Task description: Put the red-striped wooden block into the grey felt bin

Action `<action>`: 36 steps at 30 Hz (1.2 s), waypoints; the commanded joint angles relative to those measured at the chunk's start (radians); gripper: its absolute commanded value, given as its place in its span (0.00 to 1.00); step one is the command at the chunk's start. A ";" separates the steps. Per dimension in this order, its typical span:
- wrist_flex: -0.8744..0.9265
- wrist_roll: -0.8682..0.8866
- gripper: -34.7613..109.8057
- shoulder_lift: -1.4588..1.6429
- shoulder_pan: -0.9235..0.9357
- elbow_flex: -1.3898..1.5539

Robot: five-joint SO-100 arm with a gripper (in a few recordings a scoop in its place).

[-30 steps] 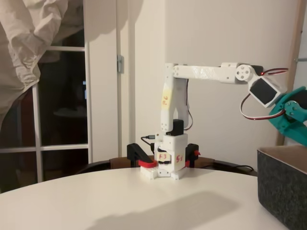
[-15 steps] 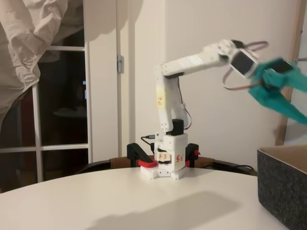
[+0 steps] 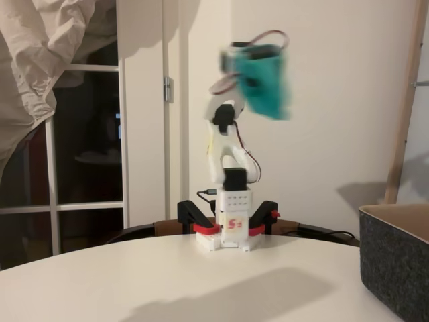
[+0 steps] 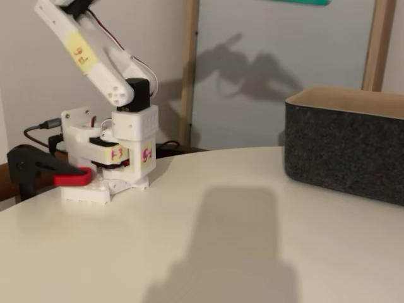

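High above the base, the teal claw [image 3: 263, 79] is a motion-blurred smear in a fixed view, folded up over the white arm [image 3: 222, 144]; you cannot tell from this blur whether its fingers are spread or pressed together, nor whether anything sits between them. The red-striped wooden block is nowhere to be made out, neither on the worktop [image 4: 208, 252] nor at the claw, so judge that it is either already inside the bin or hidden in the blur.

If the drop is done, your job now is a clean retreat: bring the arm to rest over its base [image 3: 229, 231] without swinging wide, and let it settle before you release control. If the block is not yet in, slow down first; at this speed you have no read on the grasp.

The grey felt bin [image 3: 397, 258] stands at the right edge of the worktop in both fixed views, well apart from the arm's base, upright, its dark walls straight and a tan lining showing at the rim [image 4: 353, 96]. Both cameras sit too low to see its floor, so its contents cannot be told.
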 commanded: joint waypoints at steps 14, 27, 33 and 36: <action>0.064 0.115 0.24 0.393 0.767 0.681; 0.012 0.173 0.24 0.811 0.808 1.077; -0.015 0.204 0.24 0.913 0.831 1.203; -0.023 0.206 0.24 0.913 0.833 1.238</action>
